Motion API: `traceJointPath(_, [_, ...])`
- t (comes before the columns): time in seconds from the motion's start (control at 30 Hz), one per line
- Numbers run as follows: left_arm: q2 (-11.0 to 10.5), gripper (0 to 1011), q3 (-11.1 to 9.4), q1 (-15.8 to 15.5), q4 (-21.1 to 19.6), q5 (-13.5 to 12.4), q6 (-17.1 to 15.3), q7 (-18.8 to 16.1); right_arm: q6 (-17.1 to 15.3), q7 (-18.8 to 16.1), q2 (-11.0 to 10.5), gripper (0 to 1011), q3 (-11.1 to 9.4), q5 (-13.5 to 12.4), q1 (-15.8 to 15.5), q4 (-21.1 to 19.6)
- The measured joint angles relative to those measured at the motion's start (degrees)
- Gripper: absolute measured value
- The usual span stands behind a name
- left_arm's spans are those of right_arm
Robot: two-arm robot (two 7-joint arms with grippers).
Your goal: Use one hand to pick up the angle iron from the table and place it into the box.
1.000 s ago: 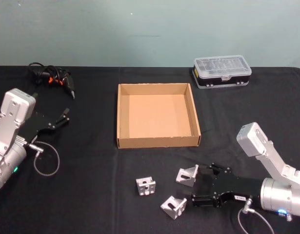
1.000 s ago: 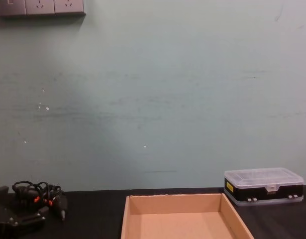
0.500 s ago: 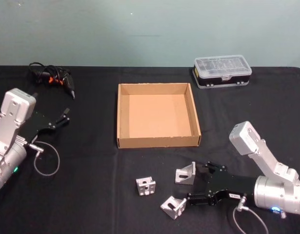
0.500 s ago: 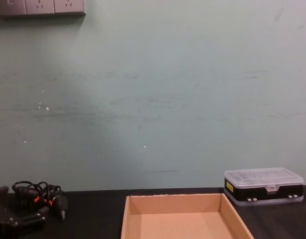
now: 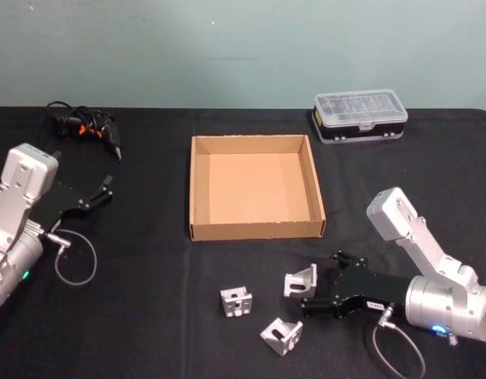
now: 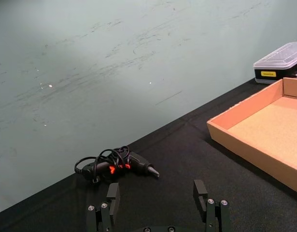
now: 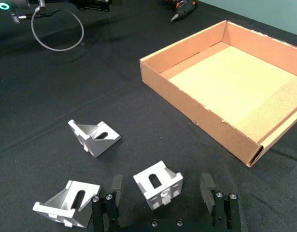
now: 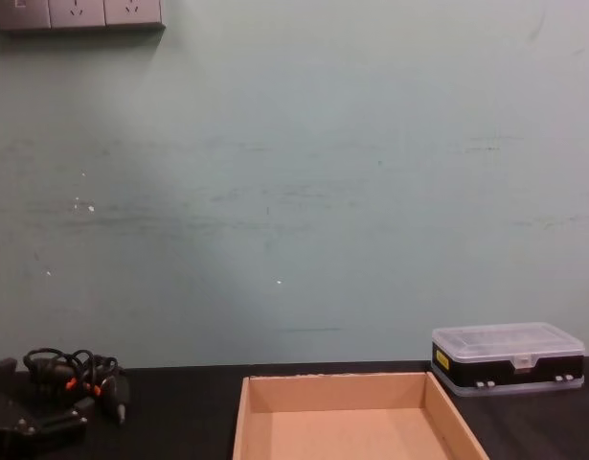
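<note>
Head view: right hand (image 5: 322,283) low, jaws apart flanking angle iron (image 5: 300,280).

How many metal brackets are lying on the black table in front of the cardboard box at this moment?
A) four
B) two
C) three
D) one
C: a left bracket, a near bracket and a right bracket lie on the table before the empty box. The open right gripper straddles the right one, and the left gripper is parked far left.
</note>
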State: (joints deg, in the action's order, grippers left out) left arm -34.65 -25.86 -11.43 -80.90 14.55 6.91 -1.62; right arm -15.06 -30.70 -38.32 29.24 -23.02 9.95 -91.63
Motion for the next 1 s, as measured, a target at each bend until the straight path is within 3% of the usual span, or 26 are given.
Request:
traceJointPath(0.67, [0.0, 1000, 0.0, 0.0, 0.0, 0.0, 0.0, 0.0, 0.1, -0.3, 0.5, 997, -0.7, 0.2, -0.3, 0.1])
traceJointPath(1.0, [0.0, 1000, 0.0, 0.0, 0.0, 0.0, 0.0, 0.0, -0.3, -0.2, 0.5, 759, -1.1, 0.2, -0.6, 0.0])
